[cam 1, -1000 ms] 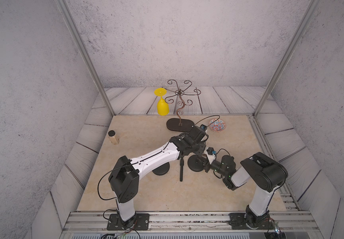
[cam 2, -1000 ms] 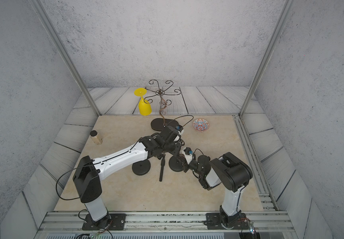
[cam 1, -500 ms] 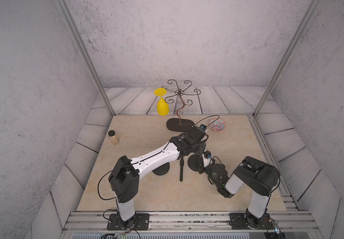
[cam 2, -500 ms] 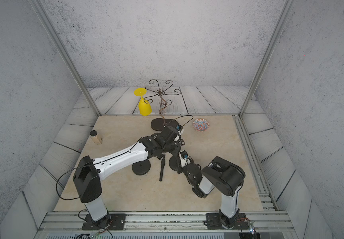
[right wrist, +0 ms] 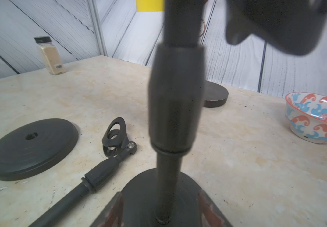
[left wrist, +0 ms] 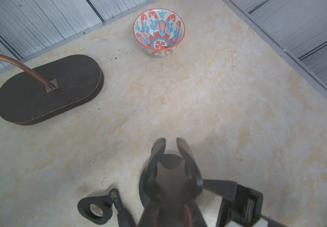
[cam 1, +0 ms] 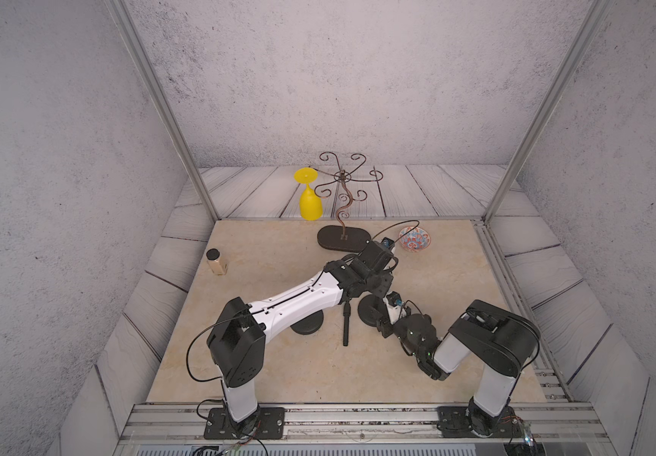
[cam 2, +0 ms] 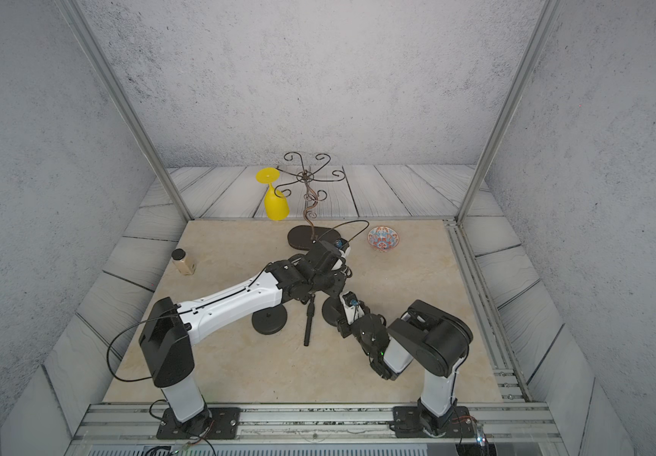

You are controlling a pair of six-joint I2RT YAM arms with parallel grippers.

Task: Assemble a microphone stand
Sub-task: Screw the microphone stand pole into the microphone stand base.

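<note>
High stereo overviews, close wrist views

Looks matt black on loose round base (right wrist: 30,149) and upright pole (right wrist: 175,98); glossy glaze on bowl (left wrist: 159,31); smooth marbled tabletop (left wrist: 198,108); coppery metal wire rack (cam 1: 342,185).

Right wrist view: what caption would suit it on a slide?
Upright pole standing in its round base, with a spare base and a second pole lying on the table beside it.

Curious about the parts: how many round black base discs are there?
2. A bare disc lies flat beside the loose pole; a second disc, an upright pole in it, sits at the right tool. None seems hidden.
</note>
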